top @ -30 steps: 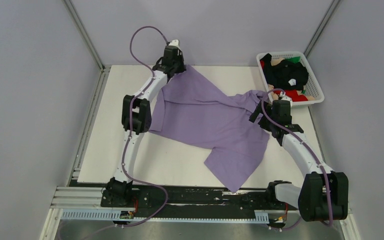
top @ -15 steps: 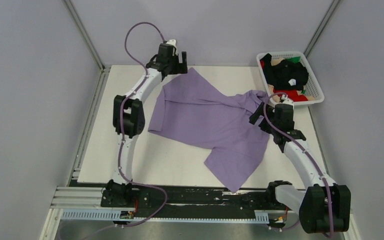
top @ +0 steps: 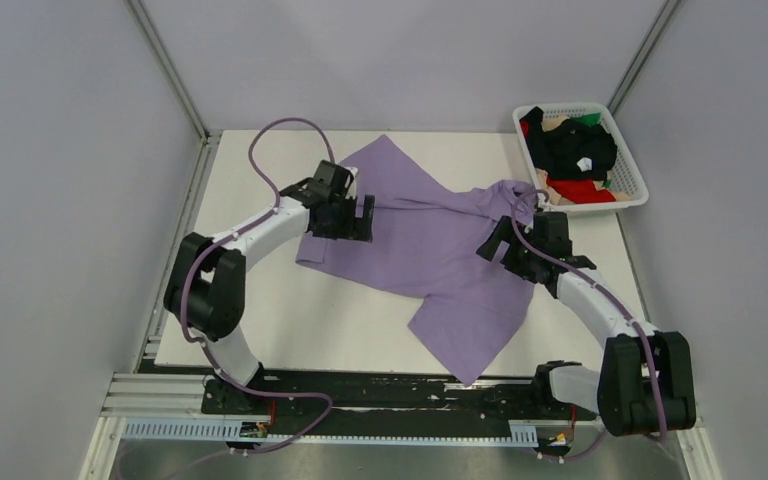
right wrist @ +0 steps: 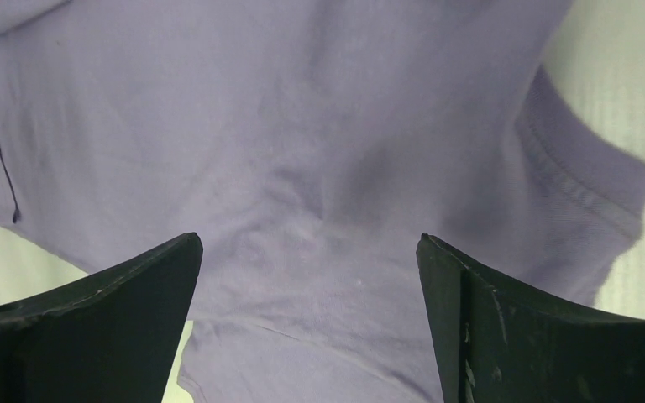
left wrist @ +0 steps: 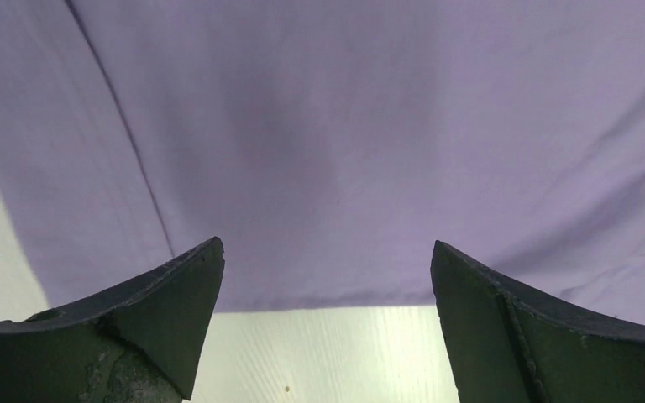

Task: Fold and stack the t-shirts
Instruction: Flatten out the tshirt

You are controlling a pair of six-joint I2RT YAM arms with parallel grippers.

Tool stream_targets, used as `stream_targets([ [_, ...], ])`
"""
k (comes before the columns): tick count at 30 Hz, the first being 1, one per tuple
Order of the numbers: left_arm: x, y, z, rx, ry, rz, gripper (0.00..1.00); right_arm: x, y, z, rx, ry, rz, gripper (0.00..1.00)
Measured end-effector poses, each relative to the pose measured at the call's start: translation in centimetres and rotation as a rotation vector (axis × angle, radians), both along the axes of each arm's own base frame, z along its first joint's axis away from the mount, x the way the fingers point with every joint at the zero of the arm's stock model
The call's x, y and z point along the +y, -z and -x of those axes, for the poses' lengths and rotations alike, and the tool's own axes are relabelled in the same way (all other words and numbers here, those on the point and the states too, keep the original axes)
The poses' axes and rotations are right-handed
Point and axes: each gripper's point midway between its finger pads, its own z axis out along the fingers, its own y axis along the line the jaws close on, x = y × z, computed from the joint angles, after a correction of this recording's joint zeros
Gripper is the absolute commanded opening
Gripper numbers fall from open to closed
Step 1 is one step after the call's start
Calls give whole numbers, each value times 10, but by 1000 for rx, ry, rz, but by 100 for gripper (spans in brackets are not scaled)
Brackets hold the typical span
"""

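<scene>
1. Flattening looks to be the step in hand: the lavender t-shirt [top: 430, 250] lies rumpled and skewed across the middle of the table [top: 250, 320], one corner reaching the near edge, nothing folded yet.
2. Both sets of jaws stand wide apart and hold nothing. The left gripper [top: 363, 215] hangs over the shirt's left edge and the right gripper [top: 493, 250] over its bunched right side.
3. To do it well, I'd say each should pinch a single layer at an outer edge, then draw apart evenly so the cloth lies flat before any fold.
4. Only the overhead view shows the basket [top: 632, 180] at the far right corner, with the other t-shirts [top: 575, 150] heaped in it.
5. The left wrist view shows a straight seam [left wrist: 126, 126] and the shirt's edge against bare table. The right wrist view shows puckers and a stitched band [right wrist: 588, 193]; whether that band is sleeve hem or collar I cannot tell.
</scene>
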Motion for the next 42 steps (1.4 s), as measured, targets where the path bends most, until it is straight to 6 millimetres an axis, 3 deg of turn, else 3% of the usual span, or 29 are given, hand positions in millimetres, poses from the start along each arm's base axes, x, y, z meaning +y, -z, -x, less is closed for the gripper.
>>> stream_targets([
  [2,2,33,23,102,17,-32,100,6,11,2,38,-17,-9,100],
  [5,9,59,39,192,11,-70,100,10,29,5,101,-21,-19,100],
  [10,22,81,37,222,-26,-146,100,7,43,8,154,12,-13,100],
  [16,49,84,22,197,-125,-208,100,1,47,7,159,52,10,100],
  [20,98,86,5,194,-281,-237,100,-3,47,5,160,73,12,100],
  [25,182,83,-15,189,-549,-232,100,-9,47,3,156,107,-4,100],
  [31,242,73,-18,186,-753,-211,100,-15,46,1,154,131,-13,100],
  [34,250,67,-18,183,-785,-194,100,-18,47,1,156,144,-8,100],
  [37,242,63,-15,183,-768,-156,100,-24,47,1,163,161,7,100],
  [42,220,66,17,229,-729,-67,100,-45,49,-9,193,228,8,100],
])
